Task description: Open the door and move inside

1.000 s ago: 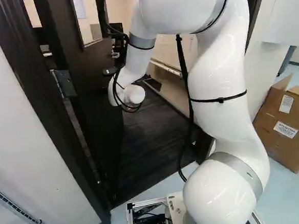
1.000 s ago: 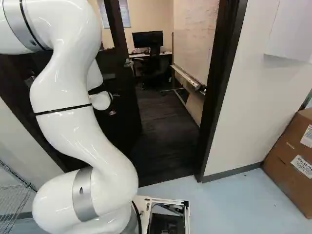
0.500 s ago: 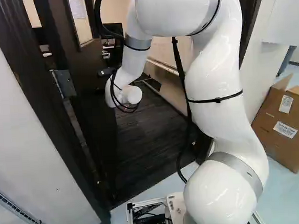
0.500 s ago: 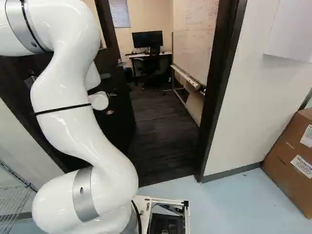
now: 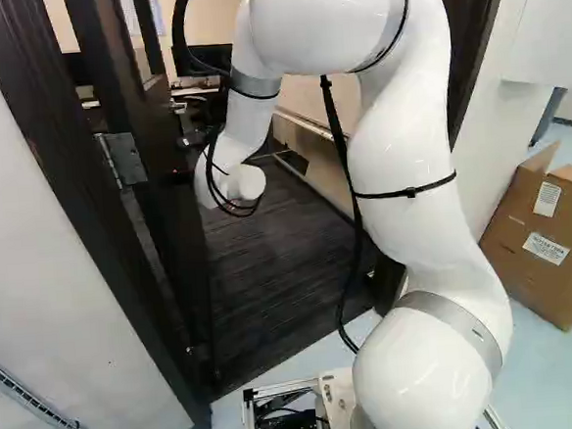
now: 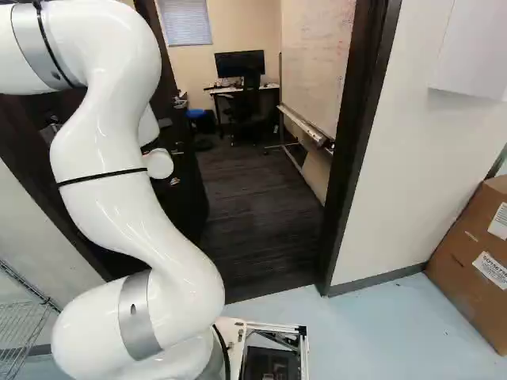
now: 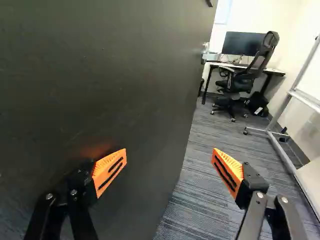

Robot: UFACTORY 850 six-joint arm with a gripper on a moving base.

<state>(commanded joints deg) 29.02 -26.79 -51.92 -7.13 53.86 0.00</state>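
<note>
The door stood well open into the office, swung to the left side of the opening on its hinge, and the arm reached through beside it. The gripper had its two fingers wide apart with nothing between them; one orange pad was close by the door's face, though whether it touched could not be told. The step in hand seemed to be pushing the door back, with the opening largely won and the drive inside still to do, as the base stood on the pale floor short of the dark one. The next move probably called for a little more push, then a slow roll forward with the arm holding the door off. The door's free edge ran beside the gripper, and past it lay open floor as far as the chair and desk. The right jamb was the edge to mind for the base, and beyond it the whiteboard's stand narrowed the way on that side. On the other side, the arm's elbow and loose cable might catch on door or frame if the base turned early.
</note>
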